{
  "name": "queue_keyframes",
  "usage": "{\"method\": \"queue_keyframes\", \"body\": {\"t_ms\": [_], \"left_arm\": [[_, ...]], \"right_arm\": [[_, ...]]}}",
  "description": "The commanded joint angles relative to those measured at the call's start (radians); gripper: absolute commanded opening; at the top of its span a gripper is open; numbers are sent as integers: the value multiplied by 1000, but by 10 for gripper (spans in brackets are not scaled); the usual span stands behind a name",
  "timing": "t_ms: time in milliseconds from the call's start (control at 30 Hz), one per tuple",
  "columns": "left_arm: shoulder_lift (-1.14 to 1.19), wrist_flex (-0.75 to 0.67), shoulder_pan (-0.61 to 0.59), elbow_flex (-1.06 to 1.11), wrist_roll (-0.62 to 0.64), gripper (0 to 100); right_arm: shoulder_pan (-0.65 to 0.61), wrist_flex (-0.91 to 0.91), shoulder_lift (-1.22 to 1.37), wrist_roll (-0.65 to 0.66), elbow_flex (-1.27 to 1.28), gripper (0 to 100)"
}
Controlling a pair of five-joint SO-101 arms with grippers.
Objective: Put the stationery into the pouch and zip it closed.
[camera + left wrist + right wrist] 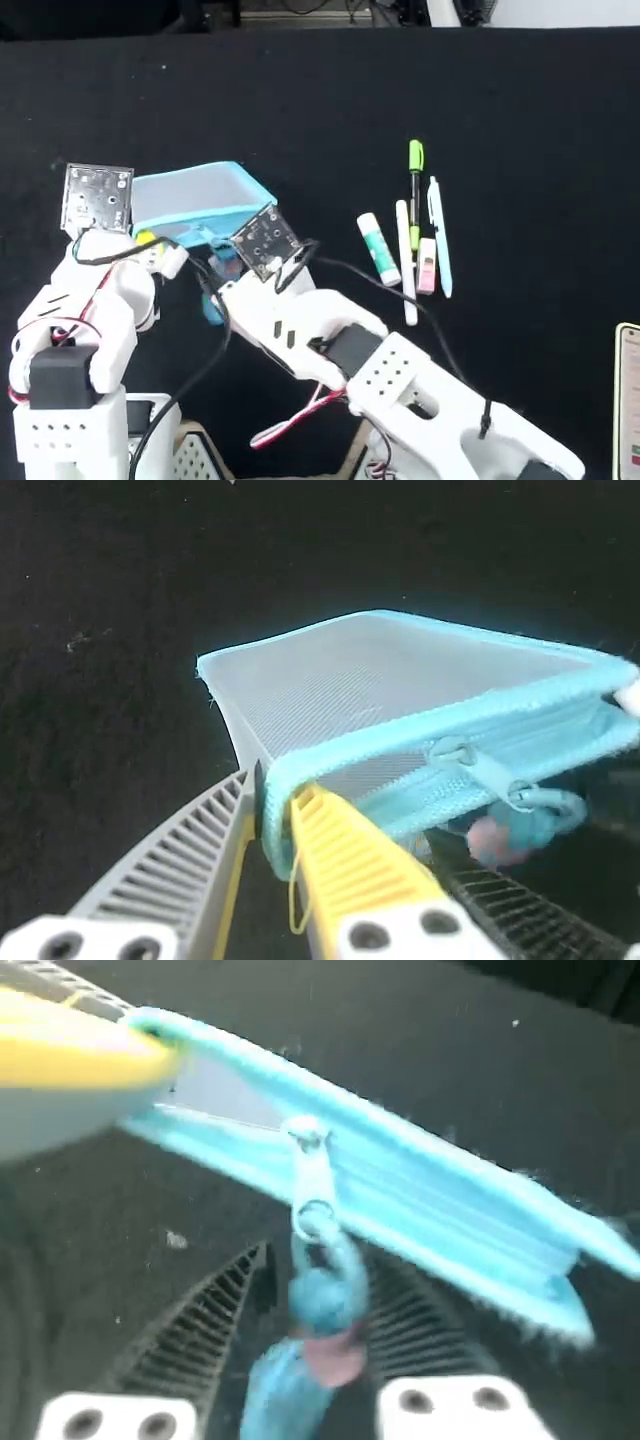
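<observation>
Left wrist view: my left gripper (275, 785) pinches the mesh pouch (400, 680) corner; right gripper (318, 1265) at zipper charm (320, 1310), grip unclear; in the high view, pens (437, 235) at pouch's 3 o'clock.

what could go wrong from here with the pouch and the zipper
1. The left pincer clamps only a corner of the pouch. A pull on the zipper tassel, where the right pincer sits, might twist the pouch or slip it free.
2. The glue stick and pens lie on the table outside the pouch, so zipping now would likely close it without them.
</observation>
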Motion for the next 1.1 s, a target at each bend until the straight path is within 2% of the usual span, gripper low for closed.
{"method": "queue_keyframes", "body": {"t_ms": [0, 133, 300, 400, 567, 767, 1067], "left_arm": [[-8, 0, -5, -13, 11, 30], [-8, 0, -5, -13, 11, 30], [-8, -2, -5, -13, 11, 30], [-8, -2, -5, -13, 11, 30], [-8, -2, -7, -13, 11, 30], [-8, -6, -5, -35, 11, 30], [5, -2, 2, -159, -21, 30]], "right_arm": [[80, -14, -74, 0, -15, 19], [189, 91, -254, 2, -8, 11], [295, 330, -483, 135, -44, 11], [347, 414, -564, 166, -50, 11], [391, 414, -584, 169, -15, 11], [516, 439, -591, 169, -76, 11], [499, 629, -584, 169, -268, 11]]}}
